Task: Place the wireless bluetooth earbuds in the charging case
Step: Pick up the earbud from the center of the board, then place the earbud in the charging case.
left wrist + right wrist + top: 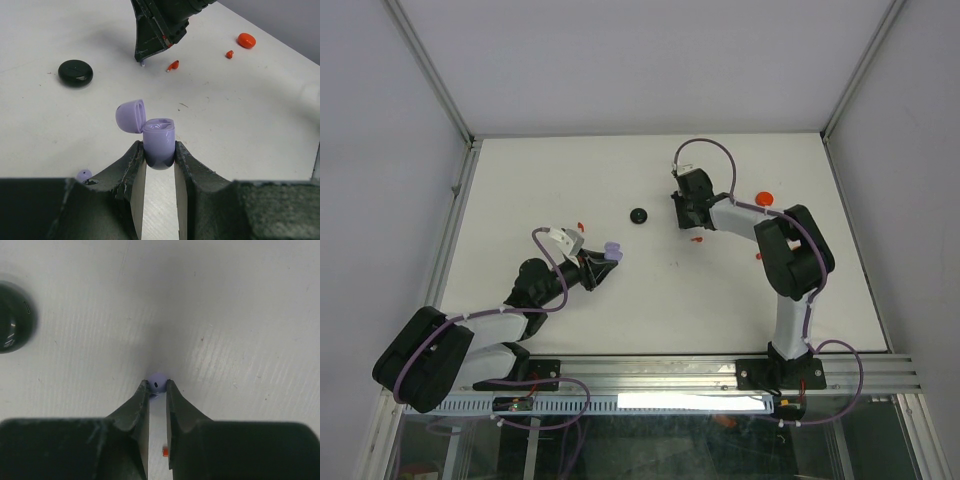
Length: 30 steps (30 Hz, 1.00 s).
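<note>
Two holds in place, one on each arm. Right gripper (157, 389) out at the far middle of the surface (570, 180), jaws pressed together on a lavender earbud (157, 381) pinched at the very tips, just proud of them; long axis too small to tell. Left gripper (159, 154) nearer and to the left, jaws clamped on the base of the lavender charging case (159, 139), lid (131, 115) swung open to the left, cavity facing up. Coming move turns on the gap between them: case well apart from the held earbud, toward the near left. Right arm plainly better placed to carry it over. More earbuds loose on the surface: red one (172, 65) by the right gripper, lavender one (83, 175) beside the left jaws.
</note>
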### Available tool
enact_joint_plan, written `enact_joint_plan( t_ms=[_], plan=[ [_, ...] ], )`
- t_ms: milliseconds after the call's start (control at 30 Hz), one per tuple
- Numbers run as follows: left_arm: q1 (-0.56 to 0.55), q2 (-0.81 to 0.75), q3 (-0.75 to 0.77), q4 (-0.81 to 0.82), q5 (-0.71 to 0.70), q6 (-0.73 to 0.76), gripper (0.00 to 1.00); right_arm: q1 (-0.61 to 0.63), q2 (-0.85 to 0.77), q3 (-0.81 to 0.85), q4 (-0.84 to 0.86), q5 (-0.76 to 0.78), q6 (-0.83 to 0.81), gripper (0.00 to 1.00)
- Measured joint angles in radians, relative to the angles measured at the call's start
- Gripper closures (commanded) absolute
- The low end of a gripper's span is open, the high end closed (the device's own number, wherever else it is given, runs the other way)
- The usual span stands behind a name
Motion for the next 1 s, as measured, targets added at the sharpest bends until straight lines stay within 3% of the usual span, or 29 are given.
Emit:
enact_joint_plan(
  t_ms=[267,533,1000],
  plan=[
    [0.000,0.000,0.000,0.000,0.021,0.000,1.00,0.013,-0.018,-0.008,-0.025,0.002,0.002,0.93],
    [0.000,0.000,0.000,0.042,0.061,-0.006,1.00,0.103,-0.187,-0.086,-0.086,0.043,0.007,0.93],
    [0.000,-0.050,-0.063,0.242,0.147,-0.013,1.00,0.436,-0.558,-0.120,-0.104,0.275,-0.018,0.93]
  ],
)
